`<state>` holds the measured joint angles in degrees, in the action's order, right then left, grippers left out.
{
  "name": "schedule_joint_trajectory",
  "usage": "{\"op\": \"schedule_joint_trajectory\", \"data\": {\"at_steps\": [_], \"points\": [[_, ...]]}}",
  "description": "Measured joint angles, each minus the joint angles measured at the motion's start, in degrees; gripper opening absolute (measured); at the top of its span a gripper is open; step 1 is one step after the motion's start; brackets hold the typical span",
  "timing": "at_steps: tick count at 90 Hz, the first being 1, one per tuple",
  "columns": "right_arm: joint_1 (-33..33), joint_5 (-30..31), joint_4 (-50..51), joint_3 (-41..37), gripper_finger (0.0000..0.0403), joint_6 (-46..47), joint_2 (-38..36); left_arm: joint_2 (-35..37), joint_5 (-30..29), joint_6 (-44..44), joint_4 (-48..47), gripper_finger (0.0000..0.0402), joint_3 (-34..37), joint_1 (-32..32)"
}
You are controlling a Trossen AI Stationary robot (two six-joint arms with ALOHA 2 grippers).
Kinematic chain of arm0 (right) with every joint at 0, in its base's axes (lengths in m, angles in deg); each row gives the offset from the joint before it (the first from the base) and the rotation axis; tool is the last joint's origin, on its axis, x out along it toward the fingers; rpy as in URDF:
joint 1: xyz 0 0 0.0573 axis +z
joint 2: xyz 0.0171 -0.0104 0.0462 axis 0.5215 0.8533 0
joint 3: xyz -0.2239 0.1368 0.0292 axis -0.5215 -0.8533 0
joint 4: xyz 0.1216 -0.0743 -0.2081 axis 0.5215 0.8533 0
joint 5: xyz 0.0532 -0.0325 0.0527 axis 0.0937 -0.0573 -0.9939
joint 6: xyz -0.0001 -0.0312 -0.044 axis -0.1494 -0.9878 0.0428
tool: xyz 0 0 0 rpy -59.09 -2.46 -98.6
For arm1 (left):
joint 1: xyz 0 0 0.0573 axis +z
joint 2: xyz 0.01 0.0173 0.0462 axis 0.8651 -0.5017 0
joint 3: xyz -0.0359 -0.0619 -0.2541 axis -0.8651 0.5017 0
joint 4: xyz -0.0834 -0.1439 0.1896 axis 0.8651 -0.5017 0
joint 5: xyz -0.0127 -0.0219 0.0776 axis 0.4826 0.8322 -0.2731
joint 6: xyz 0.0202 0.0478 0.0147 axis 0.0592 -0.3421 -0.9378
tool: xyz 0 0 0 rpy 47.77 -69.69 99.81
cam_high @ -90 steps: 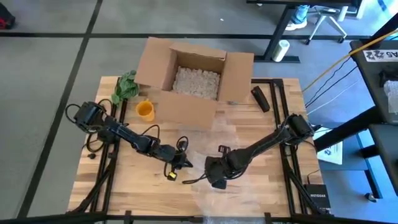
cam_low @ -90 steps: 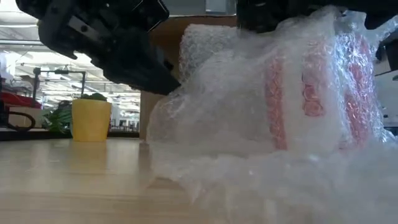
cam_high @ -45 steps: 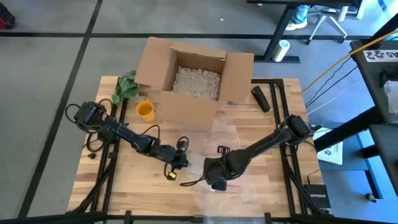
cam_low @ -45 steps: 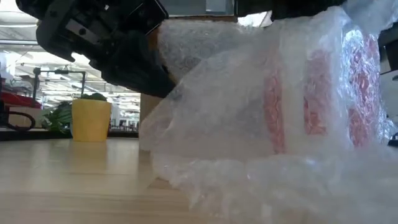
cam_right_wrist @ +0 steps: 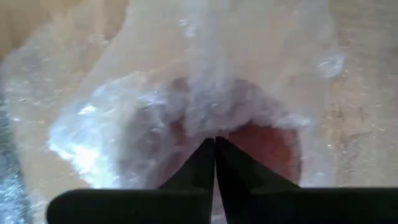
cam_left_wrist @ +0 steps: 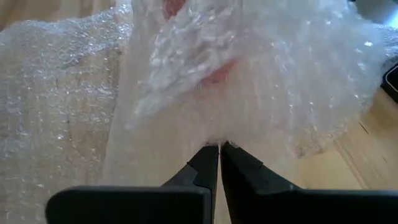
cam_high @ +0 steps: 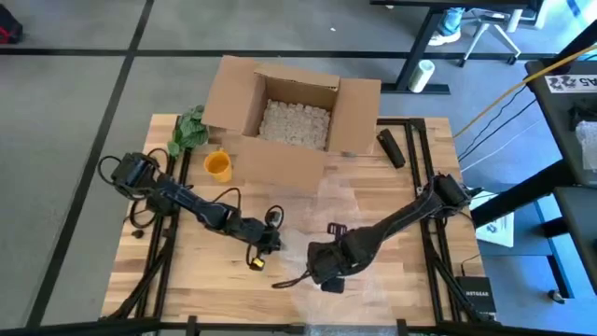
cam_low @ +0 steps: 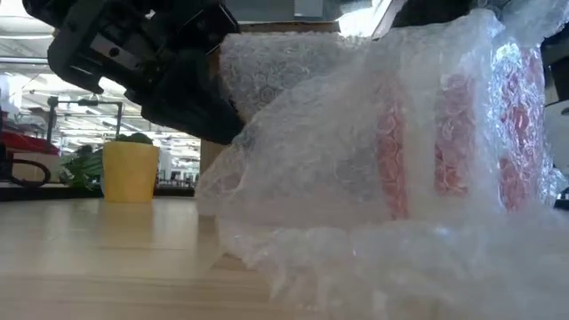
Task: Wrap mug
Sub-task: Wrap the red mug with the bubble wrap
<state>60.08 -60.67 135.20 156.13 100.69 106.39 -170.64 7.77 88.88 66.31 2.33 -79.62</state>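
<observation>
- Since 1 s ago, R gripper (cam_high: pixel 324 273) had slid toward the table's (cam_high: pixel 187 271) front edge, dragging wrap (cam_low: pixel 373 178) further over the mug (cam_low: pixel 444 133).
- R gripper: fingers pinched tight on wrap, just above mug's red rim (cam_right_wrist: pixel 261 140).
- L gripper (cam_high: pixel 270 243): fingers (cam_left_wrist: pixel 205 165) nearly together, nipping wrap edge, just left of mug.
- Mug: red-striped, under wrap, between both grippers, well in front of box (cam_high: pixel 280 103).
- Yellow cup (cam_high: pixel 217 165) sat left of box.
</observation>
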Motion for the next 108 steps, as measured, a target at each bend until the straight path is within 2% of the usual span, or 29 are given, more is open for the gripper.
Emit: {"op": "schedule_joint_trajectory", "data": {"at_steps": [19,38,57,108], "points": [[-0.23,-2.15,-9.34,-4.14,0.0001,-0.91,-0.03,0.00,0.00,0.00,0.00,0.0000,0.00,0.00],[-0.75,-6.91,-17.13,-9.29,0.0001,-0.69,1.74,0.00,0.00,0.01,0.02,0.0000,0.00,0.00],[-0.97,-7.50,-16.80,-9.99,0.0001,-0.07,2.82,0.03,0.01,0.00,-0.06,0.0000,0.00,0.00],[-0.88,-3.25,-4.88,-1.43,0.0001,-1.63,1.56,0.04,0.02,0.20,-0.17,0.0000,0.04,0.00]]}}
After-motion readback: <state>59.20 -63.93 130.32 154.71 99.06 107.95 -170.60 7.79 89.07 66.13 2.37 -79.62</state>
